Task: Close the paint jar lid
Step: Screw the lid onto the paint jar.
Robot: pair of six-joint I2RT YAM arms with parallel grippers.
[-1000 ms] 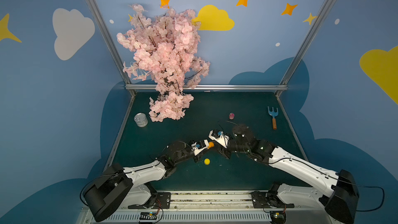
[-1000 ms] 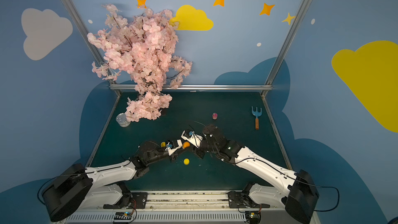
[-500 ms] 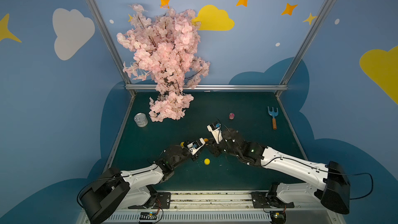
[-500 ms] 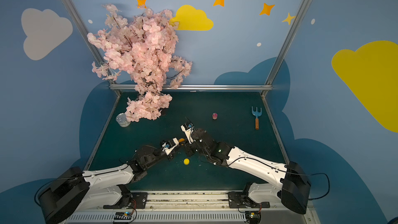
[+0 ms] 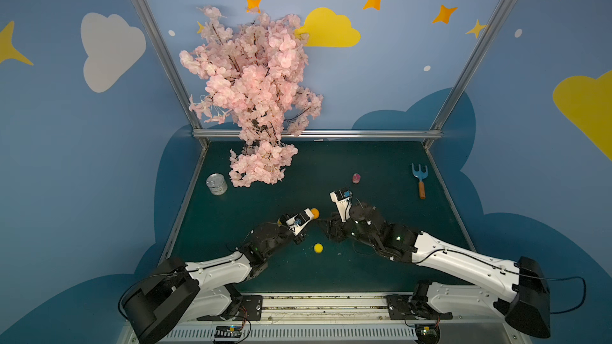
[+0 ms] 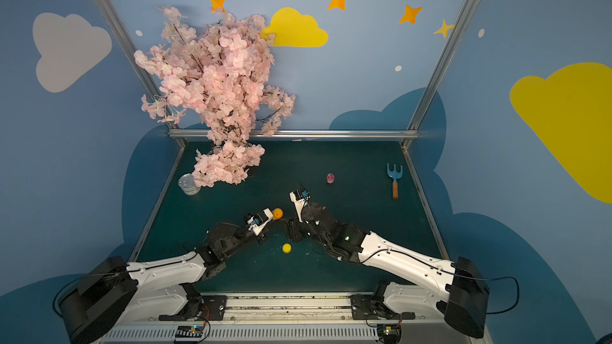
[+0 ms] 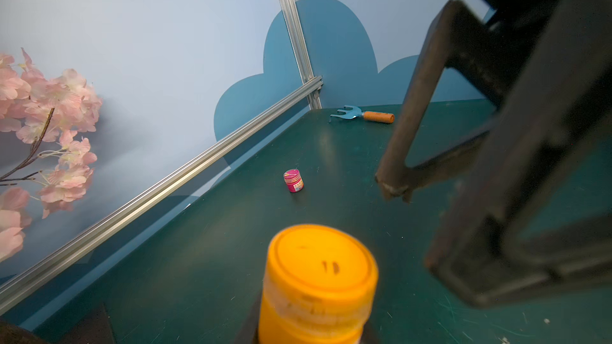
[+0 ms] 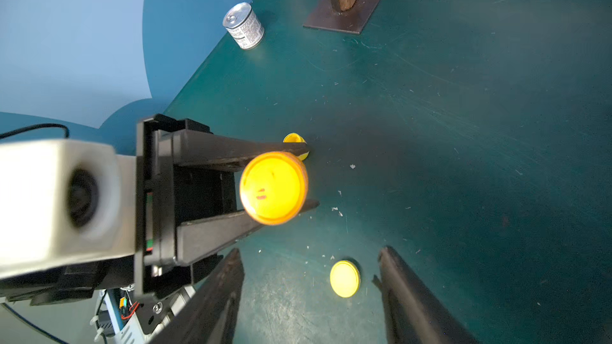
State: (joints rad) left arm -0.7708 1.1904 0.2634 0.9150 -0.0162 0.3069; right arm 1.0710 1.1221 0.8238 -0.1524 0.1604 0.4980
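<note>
My left gripper (image 8: pixel 309 178) is shut on the orange paint jar (image 5: pixel 315 213), held a little above the green table (image 5: pixel 381 167). In the left wrist view the jar (image 7: pixel 318 286) fills the foreground with its orange lid (image 7: pixel 323 253) sitting on top. In the right wrist view the lid (image 8: pixel 273 188) faces the camera between the left fingers. My right gripper (image 8: pixel 309 256) is open and holds nothing. It hangs just right of the jar in both top views, apart from it (image 5: pixel 326 229).
A loose yellow lid (image 5: pixel 318 248) lies flat on the table below the right gripper. A yellow pot (image 8: pixel 294 138) peeks out behind a left finger. A pink jar (image 5: pixel 356 178), blue rake (image 5: pixel 420 180), tin can (image 5: pixel 217 184) and blossom tree (image 5: pixel 255 94) stand farther back.
My right gripper has opened, come off the orange jar and drawn back from it. The left gripper still holds the jar and has shifted slightly.
</note>
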